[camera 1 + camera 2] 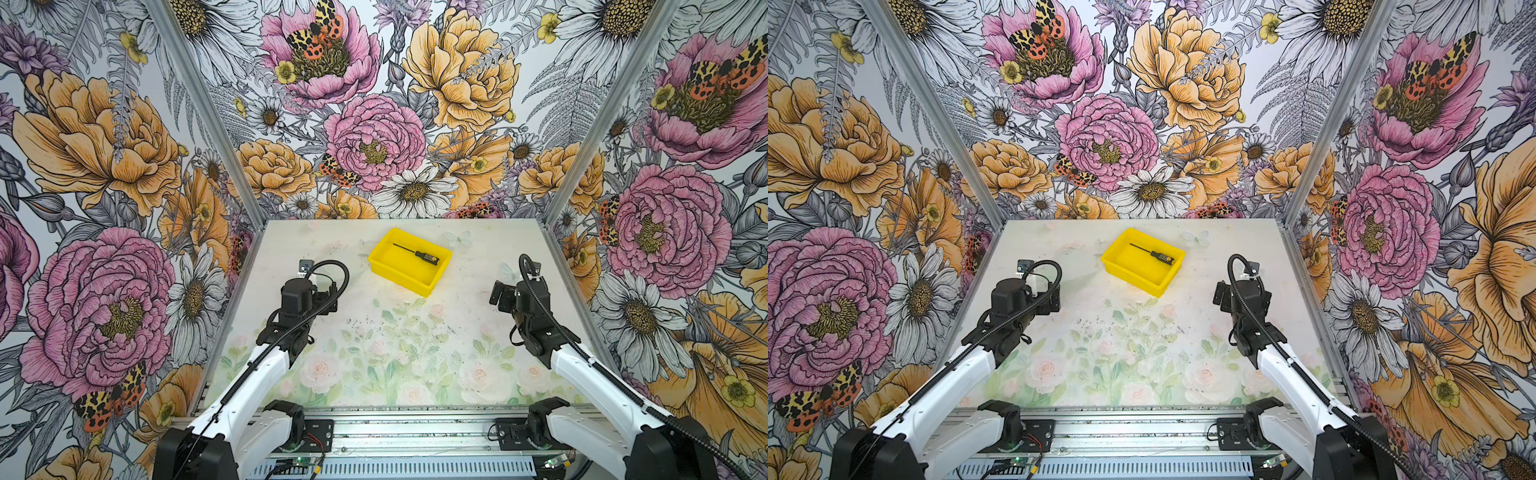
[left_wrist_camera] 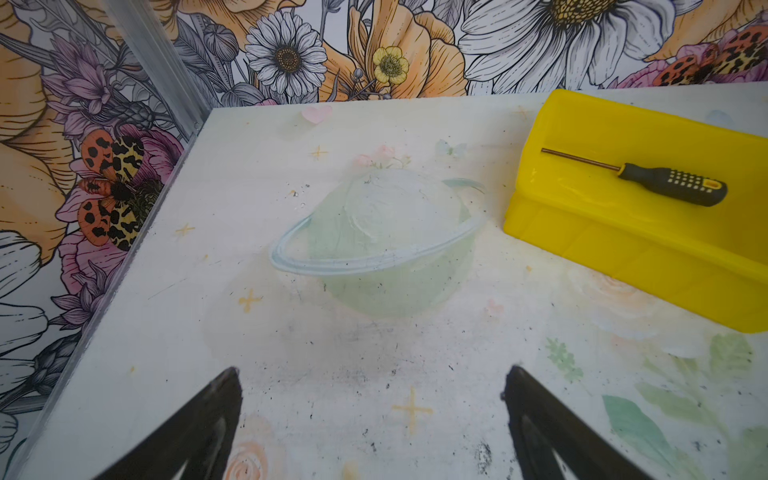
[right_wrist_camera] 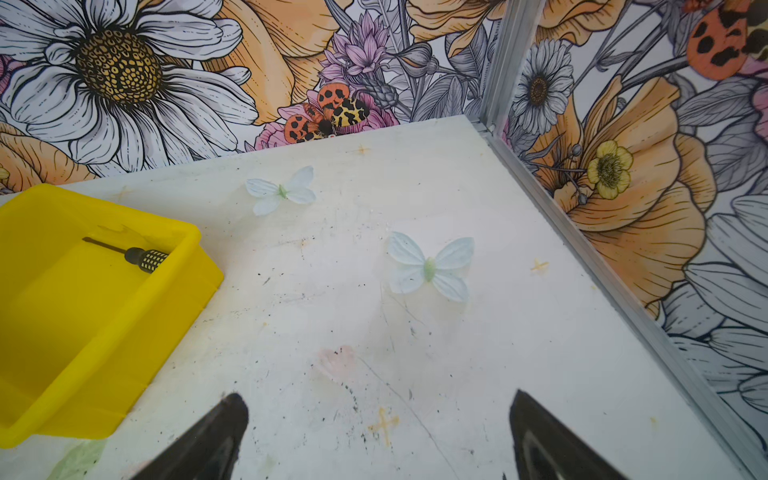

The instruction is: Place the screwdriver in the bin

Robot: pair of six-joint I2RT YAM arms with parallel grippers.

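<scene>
I see the screwdriver (image 1: 417, 253) lying inside the bin (image 1: 399, 277) at the counter's (image 1: 415, 349) twelve o'clock, shaft toward ten. Left claw (image 2: 372, 370) and right claw (image 3: 378, 394) hang spread, empty. Only risk, I judge: a careless arm sweep knocking the bin.

**Robot test cell, lab bench rig**

I'm boxed in on three sides by floral-print panels (image 1: 374, 137) hung on bare aluminium posts (image 1: 205, 104). It's a built enclosure, not a room. The tabletop (image 1: 399, 345) is a printed sheet, scuffed and speckled black. My left arm (image 1: 253, 374) and right arm (image 1: 582, 370) mount on an extrusion rail (image 1: 415, 432) at the near edge. Below it are loose wiring, a lit circuit board (image 1: 299, 460) and a slotted cable duct (image 1: 395, 469).
</scene>
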